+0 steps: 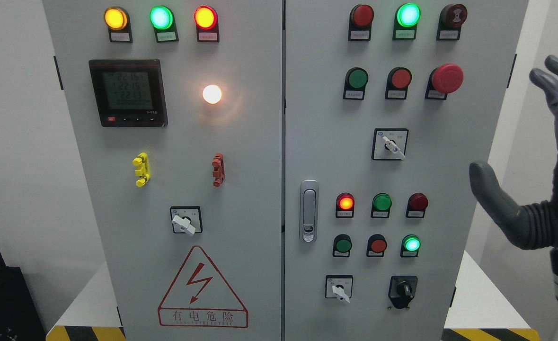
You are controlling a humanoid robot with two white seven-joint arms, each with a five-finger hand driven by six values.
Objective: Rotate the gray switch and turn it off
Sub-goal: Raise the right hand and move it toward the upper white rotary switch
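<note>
A grey electrical cabinet (260, 156) fills the head view. It carries three rotary switches with light grey handles on white plates: one on the left door (185, 221), one on the upper right door (392, 145) and one at the lower right (340, 289). All three handles point down and to the right. My right hand (518, 121) is raised at the right edge, beside the cabinet. Its fingers are spread and it holds nothing. It is well right of the upper right switch and touches nothing. My left hand is out of view.
A black rotary switch (403, 290) sits right of the lower grey one. A red mushroom stop button (447, 78) and rows of lit and unlit lamps and buttons surround the switches. A metal door handle (309, 210) is at the centre seam. A meter (128, 92) is at the upper left.
</note>
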